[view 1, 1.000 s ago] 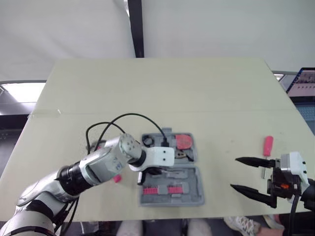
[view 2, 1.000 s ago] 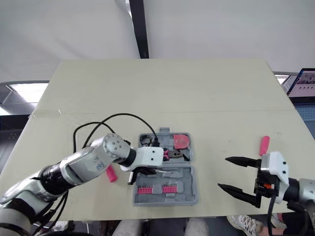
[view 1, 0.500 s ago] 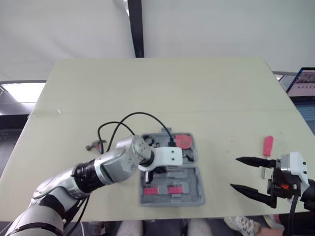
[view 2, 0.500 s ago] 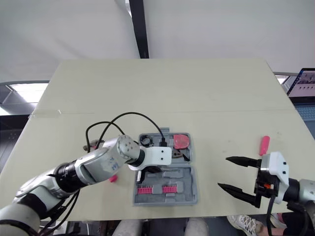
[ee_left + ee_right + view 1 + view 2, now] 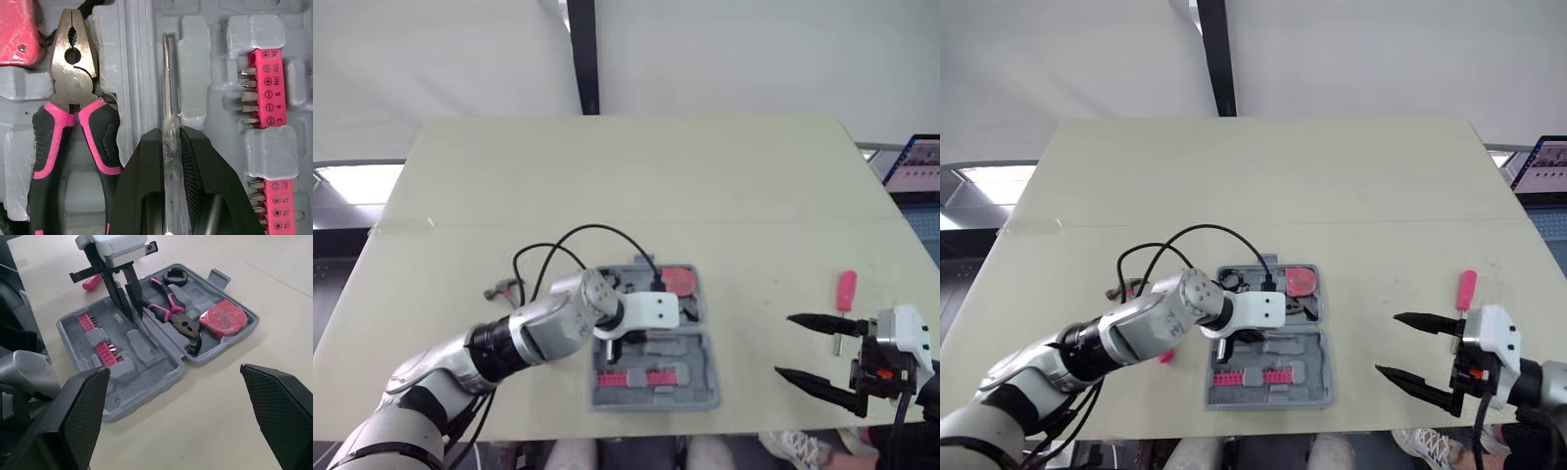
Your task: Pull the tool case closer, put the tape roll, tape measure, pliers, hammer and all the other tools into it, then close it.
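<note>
We log: tool case [image 5: 700, 377] open; pliers [image 5: 73, 83], tape measure [image 5: 224, 318] stowed; left tool [image 5: 171, 133] clamps screwdriver [image 5: 168, 73]; right tool [image 5: 784, 345] agape, empty; pink handle [image 5: 846, 289], case's 3 o'clock, unpacked.

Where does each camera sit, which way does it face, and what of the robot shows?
Eye views: on the head, looking forward and down over the table; both arms show.
Left wrist view: above the tool case, looking down; left gripper, jaws shut on the screwdriver.
Right wrist view: low, facing across the table toward the case; right gripper, jaws open.
Shared: every view shows the case.
</note>
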Controlling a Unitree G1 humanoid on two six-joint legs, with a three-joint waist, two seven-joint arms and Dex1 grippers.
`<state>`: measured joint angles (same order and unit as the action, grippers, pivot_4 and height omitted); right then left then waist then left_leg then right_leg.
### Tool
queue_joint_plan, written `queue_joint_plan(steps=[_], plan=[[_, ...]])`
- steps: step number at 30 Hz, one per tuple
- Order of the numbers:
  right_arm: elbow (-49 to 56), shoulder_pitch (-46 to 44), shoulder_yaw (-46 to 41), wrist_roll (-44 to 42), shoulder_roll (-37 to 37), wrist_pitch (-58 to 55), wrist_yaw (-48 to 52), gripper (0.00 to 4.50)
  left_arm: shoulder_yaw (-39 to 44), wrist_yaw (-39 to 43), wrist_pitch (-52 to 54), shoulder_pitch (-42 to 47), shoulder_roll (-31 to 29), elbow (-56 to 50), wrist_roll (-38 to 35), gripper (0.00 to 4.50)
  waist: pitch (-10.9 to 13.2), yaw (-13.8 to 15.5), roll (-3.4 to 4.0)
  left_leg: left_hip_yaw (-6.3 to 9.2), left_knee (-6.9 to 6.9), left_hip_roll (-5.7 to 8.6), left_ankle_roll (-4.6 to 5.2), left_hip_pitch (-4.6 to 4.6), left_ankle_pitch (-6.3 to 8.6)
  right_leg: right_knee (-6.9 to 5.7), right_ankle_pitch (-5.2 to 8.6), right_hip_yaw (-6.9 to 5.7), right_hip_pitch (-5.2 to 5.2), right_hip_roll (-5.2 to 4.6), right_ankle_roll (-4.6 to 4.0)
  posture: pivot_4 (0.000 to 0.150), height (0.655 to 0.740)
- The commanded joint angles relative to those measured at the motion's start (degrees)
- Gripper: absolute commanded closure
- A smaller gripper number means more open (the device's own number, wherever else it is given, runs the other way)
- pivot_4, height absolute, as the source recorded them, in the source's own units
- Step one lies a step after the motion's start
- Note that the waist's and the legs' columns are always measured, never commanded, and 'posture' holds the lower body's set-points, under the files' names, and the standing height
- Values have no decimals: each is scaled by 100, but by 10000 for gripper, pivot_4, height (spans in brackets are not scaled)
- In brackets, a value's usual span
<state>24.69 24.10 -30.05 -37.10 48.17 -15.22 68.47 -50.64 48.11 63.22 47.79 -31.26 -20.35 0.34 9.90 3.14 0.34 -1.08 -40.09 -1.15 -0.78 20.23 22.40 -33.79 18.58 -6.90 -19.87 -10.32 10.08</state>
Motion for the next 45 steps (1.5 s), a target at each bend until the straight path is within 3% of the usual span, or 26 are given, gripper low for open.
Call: queue_joint_plan(steps=[1,20,26,30,33,36,37,45], plan=[[199,150,-251,-53,-12,87,102,0,-43,-35,-60,44,43,-34,107,44747,0,4,0,0,0,0,0,0,0,0,0,0,0,0,0,1500,7400],[169,144,-232,-63,-18,80,116,0,-133,11,98,41,48,-142,50,44747,0,2,0,0,-1,0,1,-2,0,-1,0,0,3,0,0,1500,7400],[160,125,-202,-73,-52,87,108,0,152,-12,450,12,41,-307,-83,18283,0,1,0,0,-1,0,1,-2,0,-1,0,0,3,0,0,1500,7400],[163,121,-195,-74,-78,90,103,0,397,-33,706,-15,-54,-476,-208,18283,0,-5,0,0,-1,0,1,-1,0,-1,0,0,2,0,0,1500,7400],[161,115,-198,-78,-100,86,96,0,691,-112,760,-152,-178,-682,-314,27046,0,-8,1,1,-1,0,1,-1,0,-2,0,0,2,0,0,1500,7400],[157,111,-205,-83,-120,85,95,0,1306,-272,423,-663,-237,-813,-464,41305,0,-12,0,3,-1,0,1,-1,0,-1,0,0,2,0,0,1500,7400],[168,114,-207,-84,-124,82,90,0,1486,-277,248,-858,-292,-853,-523,43221,0,-16,1,3,-1,0,1,-1,0,-1,0,0,2,0,0,1500,7400],[129,201,-282,-82,-152,93,142,0,3042,-149,-2331,-2865,-323,-654,-1078,43221,-1,2,2,8,-3,-1,0,-2,0,-2,0,-2,4,-2,0,1500,7400]])
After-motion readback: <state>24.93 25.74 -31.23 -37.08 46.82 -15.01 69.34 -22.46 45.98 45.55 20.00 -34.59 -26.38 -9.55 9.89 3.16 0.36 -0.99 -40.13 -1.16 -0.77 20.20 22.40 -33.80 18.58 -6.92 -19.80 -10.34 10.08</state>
